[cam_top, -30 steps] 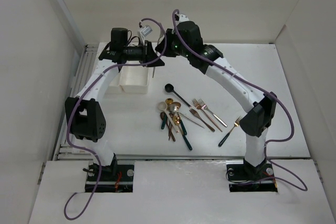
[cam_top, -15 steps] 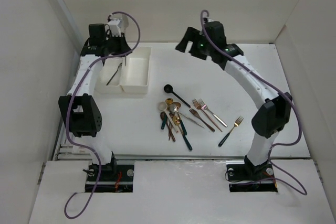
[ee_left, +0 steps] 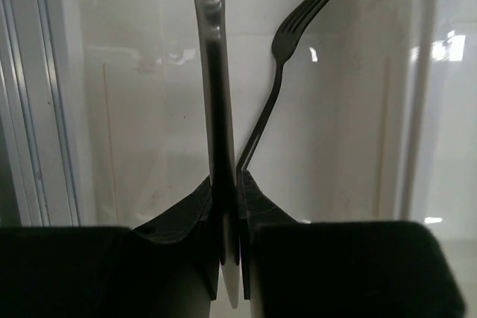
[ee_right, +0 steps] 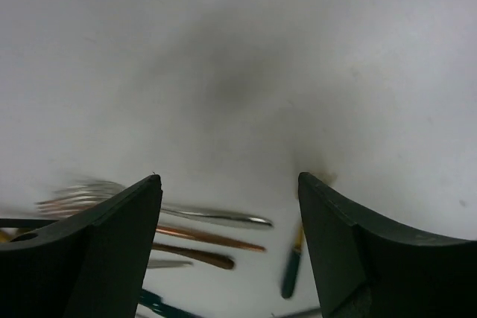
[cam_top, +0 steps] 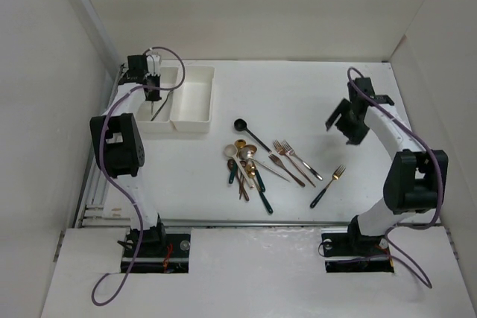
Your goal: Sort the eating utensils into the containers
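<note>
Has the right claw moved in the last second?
Yes. The right claw has swung rightward and down the view, away from the two white rectangular plastic bins it was beside.

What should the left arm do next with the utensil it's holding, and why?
Probably open the left gripper and let it drop. Its jaws are shut on a silver utensil hanging over the left bin, where a black fork already lies. The utensil's head is cut off, so I can't confirm that it is a fork.
</note>
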Robot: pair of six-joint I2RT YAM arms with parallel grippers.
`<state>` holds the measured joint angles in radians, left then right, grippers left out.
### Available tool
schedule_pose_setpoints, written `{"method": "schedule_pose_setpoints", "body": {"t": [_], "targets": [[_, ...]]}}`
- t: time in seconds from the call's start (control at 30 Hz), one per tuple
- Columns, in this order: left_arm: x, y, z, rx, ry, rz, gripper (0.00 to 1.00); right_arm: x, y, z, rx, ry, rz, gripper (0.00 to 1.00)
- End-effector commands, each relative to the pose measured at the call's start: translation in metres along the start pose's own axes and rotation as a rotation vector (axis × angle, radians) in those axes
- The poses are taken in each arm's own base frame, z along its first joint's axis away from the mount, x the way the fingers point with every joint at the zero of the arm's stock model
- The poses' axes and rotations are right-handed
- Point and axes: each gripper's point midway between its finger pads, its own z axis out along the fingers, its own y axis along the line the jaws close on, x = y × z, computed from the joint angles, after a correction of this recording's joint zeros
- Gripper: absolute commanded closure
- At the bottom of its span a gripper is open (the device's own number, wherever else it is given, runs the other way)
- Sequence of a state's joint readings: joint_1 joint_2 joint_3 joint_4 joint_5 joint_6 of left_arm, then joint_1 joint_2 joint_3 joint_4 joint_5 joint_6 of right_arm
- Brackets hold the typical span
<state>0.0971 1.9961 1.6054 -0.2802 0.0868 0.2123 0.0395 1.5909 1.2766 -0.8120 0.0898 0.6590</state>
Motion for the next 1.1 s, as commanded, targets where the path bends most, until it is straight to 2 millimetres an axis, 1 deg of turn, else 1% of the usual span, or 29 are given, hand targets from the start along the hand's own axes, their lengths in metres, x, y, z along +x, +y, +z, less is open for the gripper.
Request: {"method": "schedule_pose_setpoints", "body": {"t": [0.0,0.03,0.07,0.13,0.17,0.2,0.23,0.27,0.3,0.33,0.37,0.4,0.47,0.5,0.53,0.57,0.6,0.63,0.67,0.73,0.77,0.8,0.83,0.87,0.9,0.97,1.0,1.03,1.07], "targets": [[-0.015,0.019,-0.01,-0.077,-0.068,-0.003,0.86,0.044,-0.041,-0.012,0.092,0.084,0.085,0.22],[-0.011,0.018,-0.009,-0.075,-0.058,-0.003,0.82,0.053,-0.045,-0.01,0.092,0.099,0.101,0.27],[-0.011,0.017,-0.009,-0.065,-0.059,-0.002,0.75,0.071,-0.057,-0.004,0.124,0.133,0.112,0.3],[-0.009,0.014,-0.009,-0.052,-0.052,-0.011,0.58,0.088,-0.067,-0.002,0.152,0.171,0.148,0.34],[-0.009,0.014,-0.009,-0.052,-0.052,-0.011,0.54,0.1,-0.076,0.001,0.174,0.192,0.155,0.34],[-0.009,0.014,-0.009,-0.052,-0.052,-0.011,0.5,0.107,-0.081,0.0,0.189,0.208,0.153,0.34],[-0.01,0.014,-0.013,-0.052,-0.052,-0.021,0.46,0.114,-0.087,0.0,0.211,0.229,0.159,0.34],[-0.01,0.012,-0.013,-0.043,-0.054,-0.02,0.41,0.119,-0.089,-0.003,0.208,0.242,0.16,0.34],[-0.011,0.011,-0.017,-0.043,-0.054,-0.033,0.39,0.131,-0.095,-0.004,0.22,0.274,0.169,0.34],[-0.011,0.011,-0.017,-0.043,-0.054,-0.033,0.37,0.134,-0.095,-0.007,0.205,0.272,0.172,0.34],[-0.016,0.011,-0.022,-0.044,-0.068,-0.046,0.37,0.14,-0.098,-0.009,0.207,0.287,0.173,0.34],[-0.021,0.012,-0.027,-0.046,-0.083,-0.045,0.36,0.152,-0.098,-0.01,0.195,0.316,0.158,0.36],[-0.029,0.012,-0.037,-0.049,-0.109,-0.057,0.36,0.156,-0.092,-0.013,0.18,0.314,0.175,0.36],[-0.029,0.01,-0.037,-0.039,-0.111,-0.07,0.34,0.164,-0.09,-0.014,0.164,0.336,0.165,0.36],[-0.034,0.01,-0.043,-0.04,-0.124,-0.08,0.34,0.167,-0.084,-0.015,0.146,0.339,0.154,0.37],[-0.041,0.009,-0.048,-0.032,-0.145,-0.079,0.34,0.177,-0.081,-0.015,0.149,0.366,0.144,0.38],[-0.042,0.007,-0.048,-0.019,-0.147,-0.078,0.34,0.177,-0.081,-0.015,0.151,0.366,0.153,0.38],[-0.045,0.007,-0.05,-0.02,-0.156,-0.086,0.34,0.189,-0.079,-0.013,0.151,0.391,0.131,0.38],[-0.046,0.007,-0.052,-0.019,-0.153,-0.086,0.34,0.192,-0.075,-0.008,0.142,0.388,0.122,0.38],[-0.048,0.005,-0.053,-0.009,-0.154,-0.096,0.34,0.205,-0.069,-0.004,0.135,0.41,0.107,0.39],[-0.048,0.005,-0.053,-0.009,-0.154,-0.096,0.34,0.21,-0.071,0.0,0.149,0.421,0.106,0.41],[-0.053,0.006,-0.055,-0.011,-0.166,-0.096,0.34,0.214,-0.071,0.004,0.169,0.434,0.11,0.43],[-0.051,0.005,-0.055,-0.01,-0.157,-0.096,0.34,0.219,-0.077,0.007,0.192,0.45,0.109,0.46],[-0.057,0.006,-0.062,-0.01,-0.169,-0.105,0.33,0.222,-0.082,0.009,0.219,0.452,0.117,0.48],[-0.064,0.006,-0.065,-0.012,-0.186,-0.104,0.33,0.222,-0.081,0.011,0.219,0.452,0.117,0.5],[-0.063,0.004,-0.067,0.0,-0.173,-0.104,0.31,0.221,-0.082,0.012,0.225,0.443,0.115,0.52],[-0.069,0.005,-0.07,0.0,-0.19,-0.113,0.31,0.222,-0.083,0.014,0.222,0.441,0.115,0.52],[-0.075,0.005,-0.077,-0.002,-0.204,-0.112,0.31,0.22,-0.084,0.014,0.228,0.432,0.113,0.52],[-0.079,0.003,-0.079,0.009,-0.214,-0.12,0.31,0.219,-0.083,0.015,0.221,0.427,0.113,0.54]]}}
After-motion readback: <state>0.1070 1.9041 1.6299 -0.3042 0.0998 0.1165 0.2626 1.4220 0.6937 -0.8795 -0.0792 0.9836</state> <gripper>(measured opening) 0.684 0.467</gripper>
